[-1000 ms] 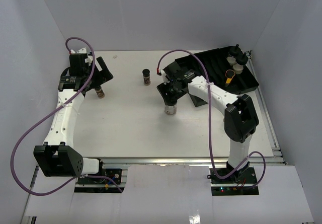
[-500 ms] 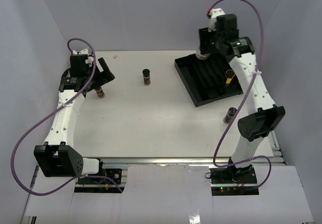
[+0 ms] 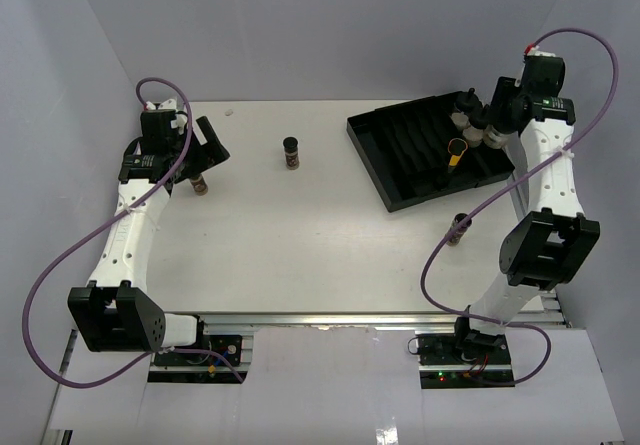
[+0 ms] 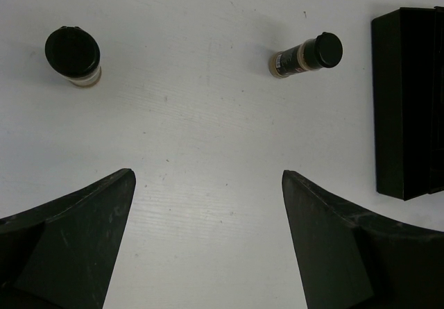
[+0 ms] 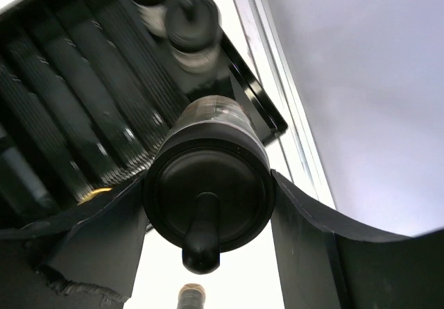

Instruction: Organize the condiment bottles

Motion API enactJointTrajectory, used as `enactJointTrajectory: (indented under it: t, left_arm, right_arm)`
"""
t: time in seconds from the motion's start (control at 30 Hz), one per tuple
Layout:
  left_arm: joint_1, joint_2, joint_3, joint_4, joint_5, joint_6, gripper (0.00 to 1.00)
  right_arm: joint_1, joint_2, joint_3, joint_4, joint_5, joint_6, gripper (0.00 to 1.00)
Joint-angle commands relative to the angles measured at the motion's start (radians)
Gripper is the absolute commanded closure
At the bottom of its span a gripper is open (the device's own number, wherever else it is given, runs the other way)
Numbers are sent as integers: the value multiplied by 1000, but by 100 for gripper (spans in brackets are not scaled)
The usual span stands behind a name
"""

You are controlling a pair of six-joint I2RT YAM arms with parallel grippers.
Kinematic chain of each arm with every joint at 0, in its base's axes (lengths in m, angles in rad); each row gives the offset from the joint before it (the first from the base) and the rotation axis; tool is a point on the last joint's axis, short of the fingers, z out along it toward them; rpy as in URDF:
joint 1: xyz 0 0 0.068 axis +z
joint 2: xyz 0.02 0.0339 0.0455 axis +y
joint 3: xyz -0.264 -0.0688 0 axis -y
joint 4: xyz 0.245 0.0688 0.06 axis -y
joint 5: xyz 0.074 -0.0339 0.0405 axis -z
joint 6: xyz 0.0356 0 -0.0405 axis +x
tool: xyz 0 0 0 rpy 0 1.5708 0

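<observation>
Right hand (image 3: 489,131) grips bottle (image 5: 208,184) above tray (image 3: 400,170).

Clear jars, black caps. Dark jar (image 3: 290,152) upright, far centre; brown jar (image 3: 199,183) upright, far left; third jar (image 3: 458,229) near right; yellow jar (image 3: 456,153) lying in tray (image 3: 400,170); pale jars (image 3: 462,118) at its far-right corner; gripped jar (image 5: 208,177) above.

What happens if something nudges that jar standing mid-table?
The jar stands upright and is taller than it is wide, so a high push would probably tip it. Being cylindrical, it would likely roll once down. It looks small, so it is probably light.
</observation>
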Motion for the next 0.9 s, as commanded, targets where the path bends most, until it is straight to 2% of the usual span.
enactJointTrajectory:
  t: [0.0,0.2,0.47,0.87]
  left_arm:
    - [6,-23,-7,34,19,9,2]
    - [6,-50,-16,56,90,0,2]
    - [6,-45,-6,99,212,-44,2]
    - [6,-21,-23,115,194,-29,2]
  right_arm:
    - [-52,0,-24,151,-54,25,92]
    - [-76,117,10,183,-59,46,92]
    - [-76,174,-30,241,-69,83,92]
    - [-76,215,-100,345,-33,93,92]
